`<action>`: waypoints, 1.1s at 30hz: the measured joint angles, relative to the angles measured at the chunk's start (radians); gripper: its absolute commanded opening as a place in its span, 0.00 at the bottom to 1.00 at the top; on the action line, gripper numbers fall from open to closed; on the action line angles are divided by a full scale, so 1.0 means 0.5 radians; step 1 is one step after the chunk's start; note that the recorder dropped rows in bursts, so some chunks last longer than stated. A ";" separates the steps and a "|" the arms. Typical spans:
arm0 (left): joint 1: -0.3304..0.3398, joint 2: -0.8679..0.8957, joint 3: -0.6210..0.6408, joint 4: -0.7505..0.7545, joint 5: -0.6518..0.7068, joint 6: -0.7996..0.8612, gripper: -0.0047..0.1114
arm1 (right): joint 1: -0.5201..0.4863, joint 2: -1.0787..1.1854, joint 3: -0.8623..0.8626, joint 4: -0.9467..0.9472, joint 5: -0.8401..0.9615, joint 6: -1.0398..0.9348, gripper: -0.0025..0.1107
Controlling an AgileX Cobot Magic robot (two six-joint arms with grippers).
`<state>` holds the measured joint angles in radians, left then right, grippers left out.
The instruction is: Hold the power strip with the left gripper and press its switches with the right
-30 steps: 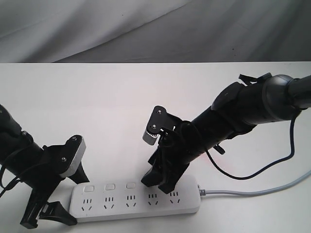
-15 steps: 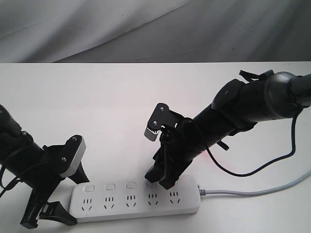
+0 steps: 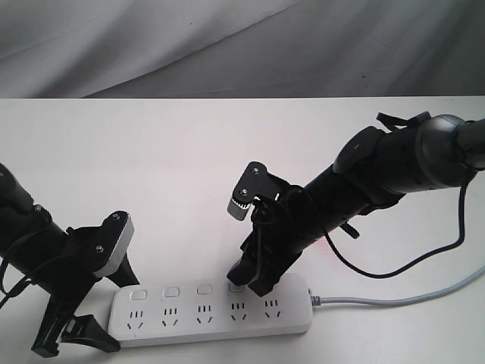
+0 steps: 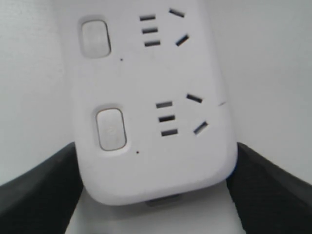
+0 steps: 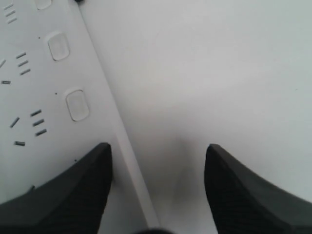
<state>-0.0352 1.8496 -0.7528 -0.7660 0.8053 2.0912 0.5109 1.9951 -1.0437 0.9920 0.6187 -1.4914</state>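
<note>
Since the earlier frame the right hand [image 3: 248, 284] has shifted only slightly, and the fourth switch [image 3: 236, 288] shows partly at its tip; the left hand [image 3: 117, 312] and the strip lie as they did.

The strip lies flat near the front edge of the table [image 3: 151, 167], its cord [image 3: 394, 299] trailing to the right; the left hand pinches its far-left end across the width, a finger against each long edge. The right hand is spread with nothing between the fingers; in its wrist view one finger [image 5: 53, 195] hangs over the strip's back edge and the other over bare table. The fifth switch is hidden beneath the hand, so whether it is touched I cannot tell.

Risks, as I judge them:

- The pressing finger sits at the very rim of the strip; a push from there may slide off onto the table and miss the switch.
- The wedge tip looks broad against the switches [image 3: 171, 291]; it may land between two, or catch the casing instead.
- The strip is held at one end only; a slanted press near the cord end could swing or tilt the strip in that grip.
- The free finger, coming down on the table first, could stop the press short.
- The cable looped about the right wrist may drag on the strip as the arm moves along the row.
</note>
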 measured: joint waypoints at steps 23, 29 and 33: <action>0.000 0.000 0.000 0.000 0.000 0.000 0.40 | 0.053 -0.093 0.029 -0.013 -0.070 -0.008 0.48; 0.000 0.000 0.000 0.000 0.000 0.000 0.40 | 0.018 -0.323 0.037 -0.037 -0.089 -0.016 0.48; 0.000 0.000 0.000 0.000 0.000 0.000 0.40 | -0.080 -0.416 0.037 -0.037 -0.008 -0.016 0.48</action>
<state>-0.0352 1.8496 -0.7528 -0.7660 0.8053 2.0912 0.4707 1.7869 -1.0250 0.9735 0.6146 -1.4993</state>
